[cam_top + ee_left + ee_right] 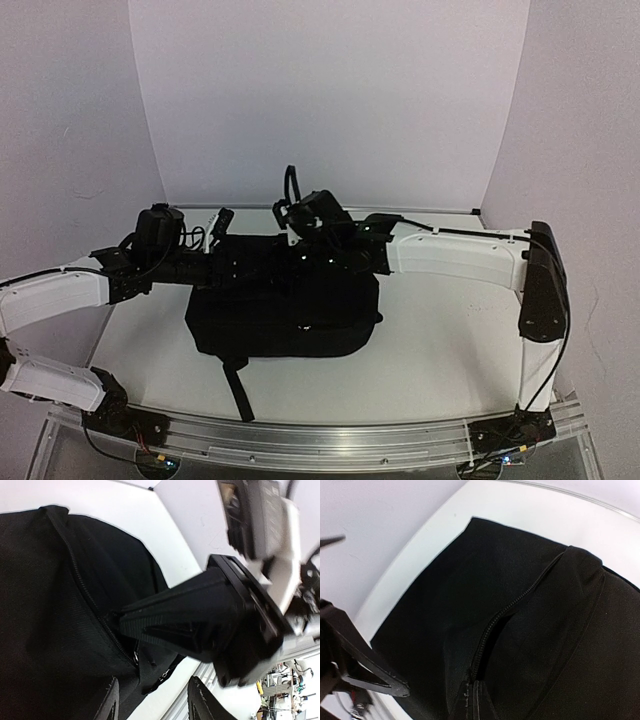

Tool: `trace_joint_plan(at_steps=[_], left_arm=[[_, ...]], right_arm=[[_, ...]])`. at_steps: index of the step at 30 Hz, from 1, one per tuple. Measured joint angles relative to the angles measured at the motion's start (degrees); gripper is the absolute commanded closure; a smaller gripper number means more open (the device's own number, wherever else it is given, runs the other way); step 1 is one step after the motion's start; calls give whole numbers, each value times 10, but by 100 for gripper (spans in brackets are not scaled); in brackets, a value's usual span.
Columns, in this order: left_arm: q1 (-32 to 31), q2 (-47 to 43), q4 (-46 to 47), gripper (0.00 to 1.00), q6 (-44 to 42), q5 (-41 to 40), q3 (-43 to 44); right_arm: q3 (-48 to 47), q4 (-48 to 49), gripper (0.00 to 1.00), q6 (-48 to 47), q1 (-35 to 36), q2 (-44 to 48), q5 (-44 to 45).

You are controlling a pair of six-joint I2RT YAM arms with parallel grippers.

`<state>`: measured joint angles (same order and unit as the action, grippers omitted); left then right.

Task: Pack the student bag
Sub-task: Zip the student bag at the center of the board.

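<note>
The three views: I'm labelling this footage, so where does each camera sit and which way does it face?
Top external: above and behind the robot, looking down at the student bag; left arm and right arm show.
Left wrist: beside the bag, facing its zipper; own open left tool at bottom, right tool ahead.
Right wrist: above the bag, looking along the zipper; own right tool shut on it.
Shared: both wrist views show the zipper.

You get no text, label, brand, number or sign that reads clearly in any of the three views. In the top view the student bag [280, 310] carries one small pale mark on its black fabric, too small for you to make out.
</note>
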<state>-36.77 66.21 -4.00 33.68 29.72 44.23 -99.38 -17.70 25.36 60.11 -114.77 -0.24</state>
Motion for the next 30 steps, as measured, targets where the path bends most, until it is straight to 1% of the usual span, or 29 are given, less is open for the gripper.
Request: trace_joint_plan(at_steps=[6,10,12,15,16,21,27,30], left_arm=[[-1,15,45,56,-7,15,0],[-4,43,60,58,-9,20,0],[-6,55,64,62,-10,21,0],[-7,67,77,72,-13,25,0],[-7,70,82,74,-15,27,0],[-8,83,103,76,-22,33,4],[-8,90,131,84,-21,30,4],[-10,94,147,87,-17,26,4]], right_arm=[[68,91,100,39,-39,36,-116],[93,136,100,56,-43,38,-159],[101,150,100,62,-44,39,-174],[111,171,100,73,-45,45,-195],[114,175,100,77,-46,47,-201],[122,191,100,95,-51,53,-219],[124,205,100,110,-57,53,-232],[124,213,90,117,-60,53,-235]])
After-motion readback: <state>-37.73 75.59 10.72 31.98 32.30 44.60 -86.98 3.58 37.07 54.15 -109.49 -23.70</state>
